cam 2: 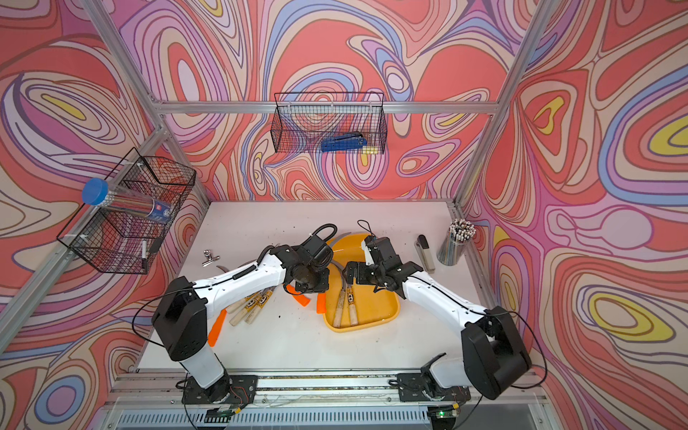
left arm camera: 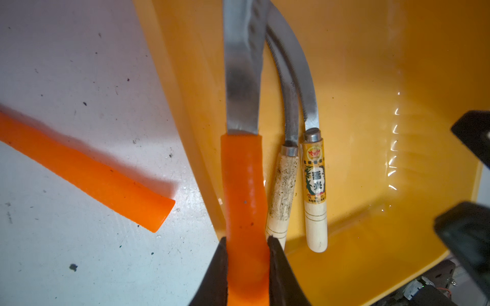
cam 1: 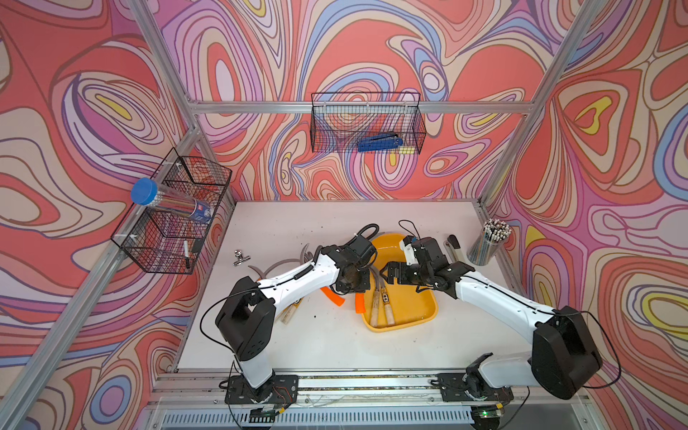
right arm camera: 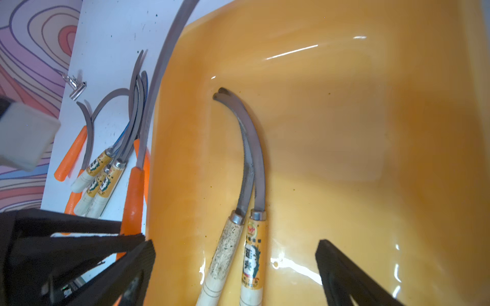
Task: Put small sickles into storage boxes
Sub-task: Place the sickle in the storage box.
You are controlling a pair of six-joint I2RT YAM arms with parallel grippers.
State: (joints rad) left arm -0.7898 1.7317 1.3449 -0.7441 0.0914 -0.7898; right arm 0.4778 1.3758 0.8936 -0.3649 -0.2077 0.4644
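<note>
My left gripper (left arm camera: pixel 248 243) is shut on the orange handle (left arm camera: pixel 244 185) of a small sickle, whose grey blade (left arm camera: pixel 242 79) reaches over the left rim of the yellow storage box (cam 1: pixel 417 309) (left arm camera: pixel 371 132). In both top views the left wrist hides its fingers; the handle end (cam 1: pixel 359 303) (cam 2: pixel 321 303) sticks out below. Two wood-handled sickles (cam 1: pixel 381 309) (right arm camera: pixel 253 251) lie inside the box. My right gripper (cam 1: pixel 387 273) (right arm camera: pixel 236 243) hangs open above them, holding nothing. Another orange-handled sickle (left arm camera: pixel 87 172) (cam 2: pixel 301 299) lies left of the box.
Several more sickles (cam 2: pixel 253 303) (right arm camera: pixel 103 180) lie under the left arm. A stapler (cam 1: pixel 455 247) and a pencil cup (cam 1: pixel 487 242) stand right of the box. A metal clip (cam 1: pixel 240 257) lies far left. Wire baskets (cam 1: pixel 366 123) (cam 1: pixel 175 212) hang on the walls.
</note>
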